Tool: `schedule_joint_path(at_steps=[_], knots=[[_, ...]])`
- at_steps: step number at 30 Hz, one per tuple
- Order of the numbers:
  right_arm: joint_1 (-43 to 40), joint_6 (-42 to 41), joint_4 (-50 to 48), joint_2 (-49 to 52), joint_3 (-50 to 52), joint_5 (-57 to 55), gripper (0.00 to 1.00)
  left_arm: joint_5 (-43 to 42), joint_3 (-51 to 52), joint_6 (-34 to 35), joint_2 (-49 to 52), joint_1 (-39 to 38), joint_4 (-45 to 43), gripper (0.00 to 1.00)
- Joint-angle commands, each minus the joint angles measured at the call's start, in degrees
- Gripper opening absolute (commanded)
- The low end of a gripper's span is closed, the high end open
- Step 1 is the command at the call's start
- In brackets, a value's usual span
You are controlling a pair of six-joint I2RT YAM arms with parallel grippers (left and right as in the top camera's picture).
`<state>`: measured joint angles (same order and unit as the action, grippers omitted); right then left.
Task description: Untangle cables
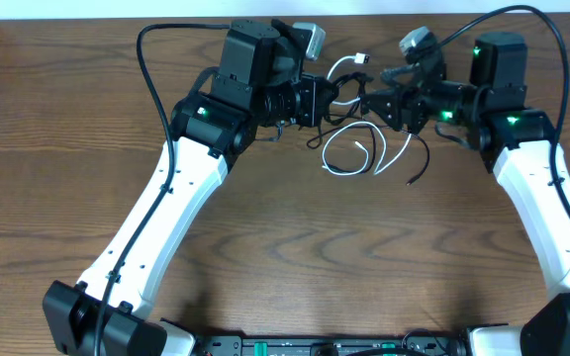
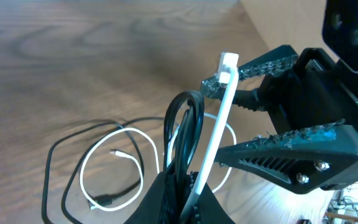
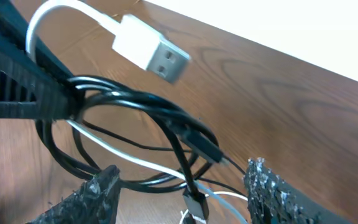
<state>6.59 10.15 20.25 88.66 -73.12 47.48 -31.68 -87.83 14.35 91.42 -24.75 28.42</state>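
The left gripper is reaching in near the far edge of the desk, around its middle, with its fingers pressing together and pinching both cables. The black cable is looping up out of that grip, and the white cable is rising beside it, with its USB plug at the tip. Just in front of the grippers, the rest of both cords is lying in tangled loops on the wood. Facing in from the right, the right gripper is holding its fingers spread wide, with the black loop sitting between them and touching neither, as far as I can tell.
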Motion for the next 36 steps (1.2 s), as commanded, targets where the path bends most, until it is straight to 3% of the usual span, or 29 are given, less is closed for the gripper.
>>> schedule_joint_path(at_steps=[1,10,17,22,29,36], knots=[[0.9,1.1,0.1,0.5,-0.6,-0.6,0.59,-1.4,-1.3,1.3,-0.4,0.2,0.0,0.08],[3.3,1.0,0.1,1.0,0.7,-7.2,0.53,-1.4,-1.3,7.5,-0.4,0.2,-0.3,0.08],[5.6,-1.5,-1.4,1.0,0.7,-13.2,0.42,-1.4,-1.3,11.9,-0.4,0.2,-0.2,0.08],[6.9,-1.9,-1.7,1.9,0.7,-17.6,0.30,-1.4,-1.3,12.6,-0.4,0.1,-0.2,0.08],[7.0,-5.7,-4.3,2.4,0.7,-17.6,0.01,-1.4,-1.3,12.5,-0.4,-0.2,-0.2,0.08],[7.0,-7.6,-5.2,2.4,0.7,-17.6,0.01,-1.3,-1.3,12.3,-0.4,-0.3,-0.2,0.08]])
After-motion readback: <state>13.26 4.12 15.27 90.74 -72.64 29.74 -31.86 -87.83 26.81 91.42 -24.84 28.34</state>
